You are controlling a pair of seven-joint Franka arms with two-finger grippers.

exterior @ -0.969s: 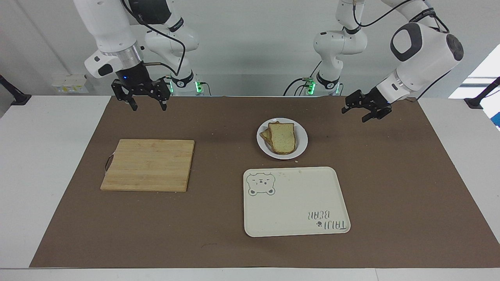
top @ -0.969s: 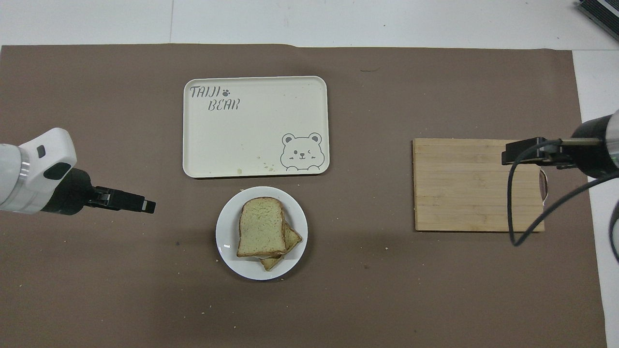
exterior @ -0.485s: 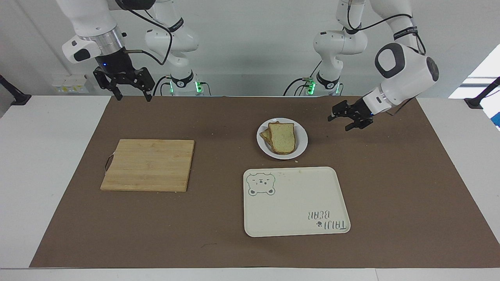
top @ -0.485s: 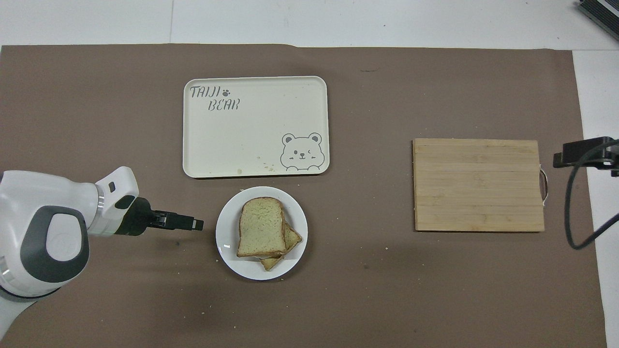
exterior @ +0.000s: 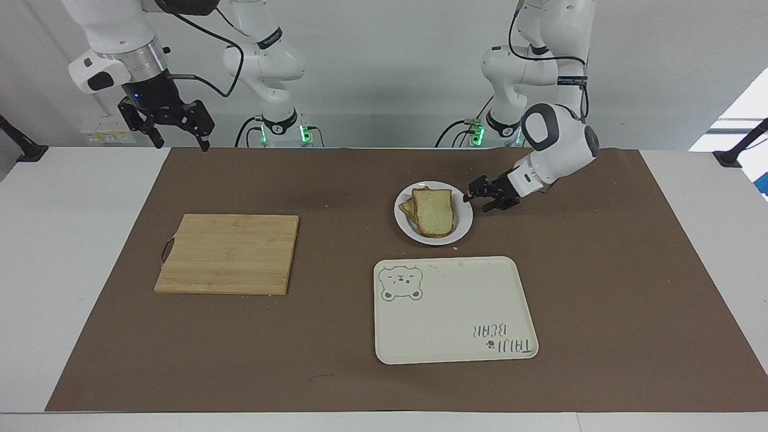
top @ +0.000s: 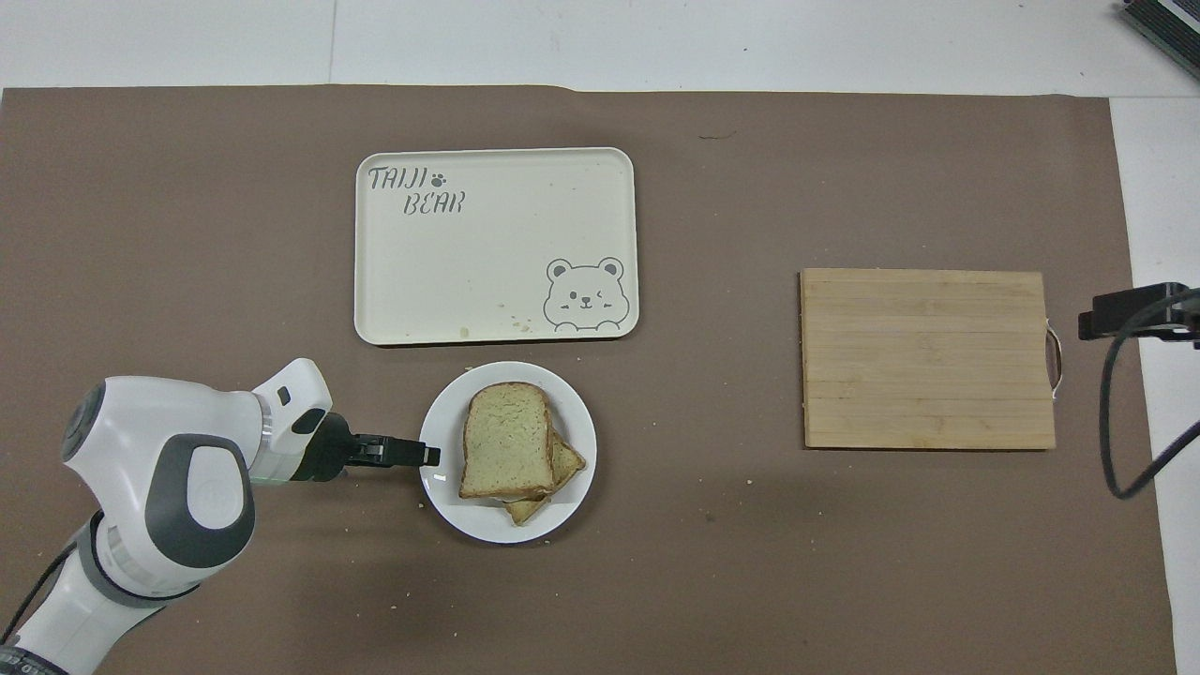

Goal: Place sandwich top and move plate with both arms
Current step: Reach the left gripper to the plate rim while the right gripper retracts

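Observation:
The sandwich top, a light speckled slice with a brown crust, lies on another slice on the small white plate. My left gripper is low at the plate's rim, on the side toward the left arm's end of the table. Its fingertips are apart, one higher than the other, and reach just over the rim. I cannot tell whether they touch it. My right gripper hangs open and empty, high over the table near the cutting board's handle.
A cream tray with a bear drawing lies just farther from the robots than the plate. A wooden cutting board lies toward the right arm's end. A brown mat covers the table.
The left arm swung in and down from the mat's edge to the plate's rim, its fingers narrowing a little. The right arm rose and drew back toward its end of the table.

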